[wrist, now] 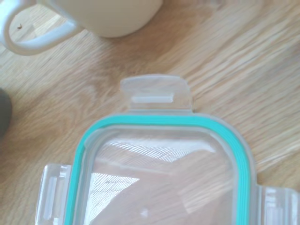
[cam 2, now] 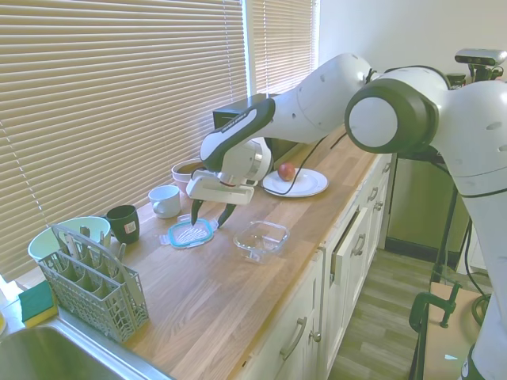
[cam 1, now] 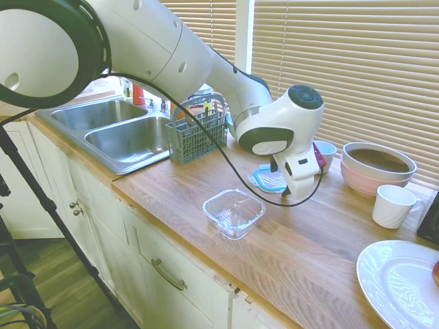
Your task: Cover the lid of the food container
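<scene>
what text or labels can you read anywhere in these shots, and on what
No text can be read in any view.
Dark mug: a small white label on its side, too small to read.
Lid: clear plastic with a teal rim, no print showing.
Food container: clear, no marking visible.
White mug: plain.
Gripper: no lettering visible.

A home kitchen is shown: a double stainless steel sink [cam 1: 116, 130] is set into a wooden countertop [cam 1: 302, 240] above white cabinets [cam 1: 164, 274], a cutlery drainer [cam 1: 195, 137], bowls [cam 1: 377, 168], a mug [cam 1: 392, 205] and a plate [cam 1: 398, 281] are laid out, and the windows are covered by blinds [cam 1: 357, 68].
</scene>
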{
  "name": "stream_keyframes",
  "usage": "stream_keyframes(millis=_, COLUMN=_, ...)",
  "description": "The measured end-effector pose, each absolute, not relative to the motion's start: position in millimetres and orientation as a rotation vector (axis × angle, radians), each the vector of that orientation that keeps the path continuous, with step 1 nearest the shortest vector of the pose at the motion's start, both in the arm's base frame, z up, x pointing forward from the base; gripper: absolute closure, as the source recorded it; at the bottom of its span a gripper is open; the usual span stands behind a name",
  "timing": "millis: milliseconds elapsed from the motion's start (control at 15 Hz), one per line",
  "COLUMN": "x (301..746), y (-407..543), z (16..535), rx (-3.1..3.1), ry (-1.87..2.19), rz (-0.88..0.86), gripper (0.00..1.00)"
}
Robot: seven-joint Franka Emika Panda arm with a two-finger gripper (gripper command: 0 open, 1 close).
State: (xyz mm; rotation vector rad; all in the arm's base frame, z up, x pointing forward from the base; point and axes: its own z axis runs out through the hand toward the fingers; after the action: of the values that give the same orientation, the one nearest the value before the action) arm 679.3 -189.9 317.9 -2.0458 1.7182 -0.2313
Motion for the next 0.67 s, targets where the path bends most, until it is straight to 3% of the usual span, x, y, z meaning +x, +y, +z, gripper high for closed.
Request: stream_keyframes(millis=667, x=678, y=-203, z=310, rx=-2.042, ry=1.681, rz=-0.257, gripper=1.0)
